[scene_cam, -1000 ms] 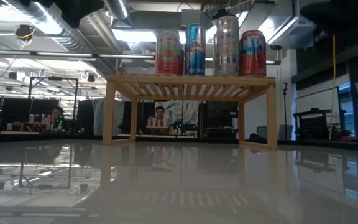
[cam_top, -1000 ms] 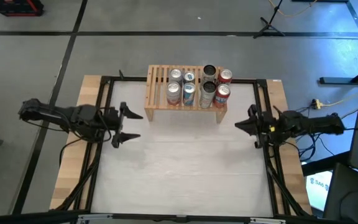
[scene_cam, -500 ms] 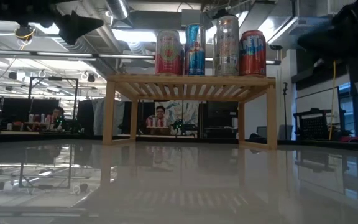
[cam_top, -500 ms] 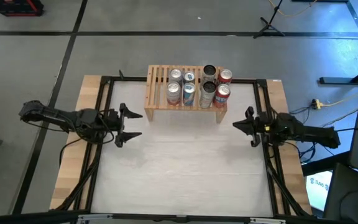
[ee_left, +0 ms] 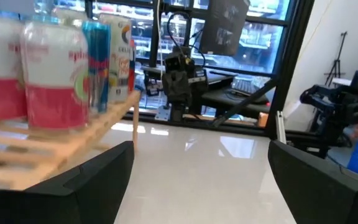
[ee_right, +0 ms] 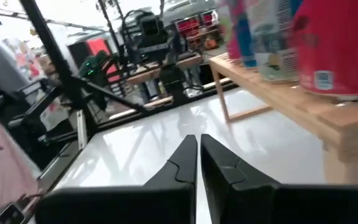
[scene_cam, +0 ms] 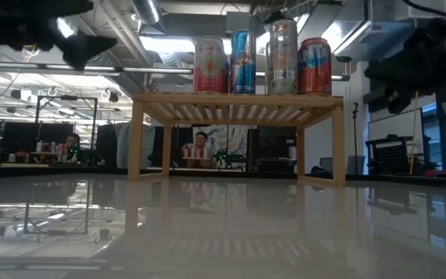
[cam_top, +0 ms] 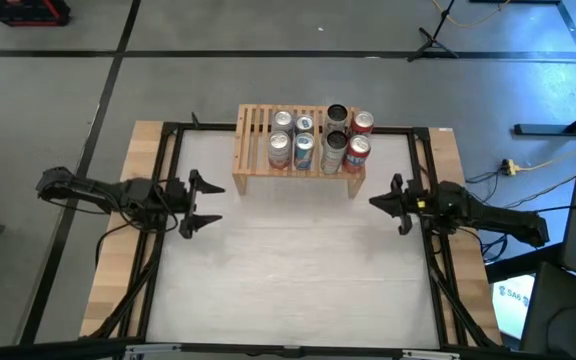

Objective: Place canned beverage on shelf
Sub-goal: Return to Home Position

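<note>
Cans (cam_top: 304,152) are standing in two rows on the right part of the shelf (cam_top: 251,125), at the far middle of the table (cam_top: 298,290), so we are judging the placing done; no can is showing elsewhere. We are holding the left gripper (cam_top: 208,203) spread open by the left edge and the right gripper (cam_top: 376,201) pressed closed and empty by the right edge, both well apart from the shelf. Only parking the arms is remaining, we are reckoning, with nothing lying in their way.
</note>
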Controlling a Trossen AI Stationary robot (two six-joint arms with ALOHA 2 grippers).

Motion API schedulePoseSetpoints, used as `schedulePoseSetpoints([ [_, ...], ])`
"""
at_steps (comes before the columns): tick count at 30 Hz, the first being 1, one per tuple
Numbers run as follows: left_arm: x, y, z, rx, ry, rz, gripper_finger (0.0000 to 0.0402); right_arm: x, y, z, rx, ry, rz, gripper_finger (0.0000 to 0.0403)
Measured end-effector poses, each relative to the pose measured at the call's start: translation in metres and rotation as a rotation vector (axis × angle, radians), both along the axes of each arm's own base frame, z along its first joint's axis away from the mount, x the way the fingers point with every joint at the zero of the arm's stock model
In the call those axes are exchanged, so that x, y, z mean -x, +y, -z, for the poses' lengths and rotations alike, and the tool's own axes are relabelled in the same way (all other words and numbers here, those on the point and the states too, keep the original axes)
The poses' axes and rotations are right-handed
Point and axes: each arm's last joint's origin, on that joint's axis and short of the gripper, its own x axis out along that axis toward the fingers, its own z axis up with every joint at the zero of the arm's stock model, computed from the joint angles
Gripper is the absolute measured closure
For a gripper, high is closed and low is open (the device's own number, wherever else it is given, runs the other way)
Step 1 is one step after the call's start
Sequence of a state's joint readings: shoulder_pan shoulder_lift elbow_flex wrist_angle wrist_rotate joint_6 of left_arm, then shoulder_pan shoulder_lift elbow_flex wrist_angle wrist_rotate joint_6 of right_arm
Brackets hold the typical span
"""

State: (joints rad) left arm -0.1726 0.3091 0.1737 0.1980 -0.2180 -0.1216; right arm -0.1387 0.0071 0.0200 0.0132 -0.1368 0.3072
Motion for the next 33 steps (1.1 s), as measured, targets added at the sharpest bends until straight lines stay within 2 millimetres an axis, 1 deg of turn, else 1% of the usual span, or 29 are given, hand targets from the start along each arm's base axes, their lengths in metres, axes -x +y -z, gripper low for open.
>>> schedulePoseSetpoints([
  [2, 0.003, 0.001, 0.009, 0.024, -0.004, 0.004, 0.0040, 0.000, 0.000, 0.000, 0.011, 0.001, -0.005, 0.0391],
  [5, 0.008, 0.001, 0.023, 0.035, -0.020, 0.019, 0.0040, 0.000, 0.002, -0.002, 0.046, -0.026, -0.079, 0.0391],
  [10, 0.015, 0.002, 0.039, 0.039, -0.055, 0.037, 0.0040, 0.001, 0.005, -0.006, 0.088, -0.076, -0.182, 0.0391],
  [14, 0.019, 0.002, 0.044, 0.024, -0.013, 0.032, 0.0040, 0.000, 0.006, -0.003, 0.069, -0.067, -0.194, 0.0391],
  [17, 0.018, 0.002, 0.045, -0.013, 0.000, 0.045, 0.0040, 0.001, 0.006, -0.007, 0.075, -0.105, -0.189, 0.0391],
  [24, 0.018, 0.002, 0.046, -0.076, 0.018, 0.034, 0.0040, 0.001, 0.003, -0.007, 0.081, -0.110, -0.112, 0.0391],
  [33, 0.018, 0.002, 0.047, -0.055, 0.023, 0.038, 0.0040, 0.000, 0.003, -0.007, 0.096, -0.104, -0.093, 0.0391],
])
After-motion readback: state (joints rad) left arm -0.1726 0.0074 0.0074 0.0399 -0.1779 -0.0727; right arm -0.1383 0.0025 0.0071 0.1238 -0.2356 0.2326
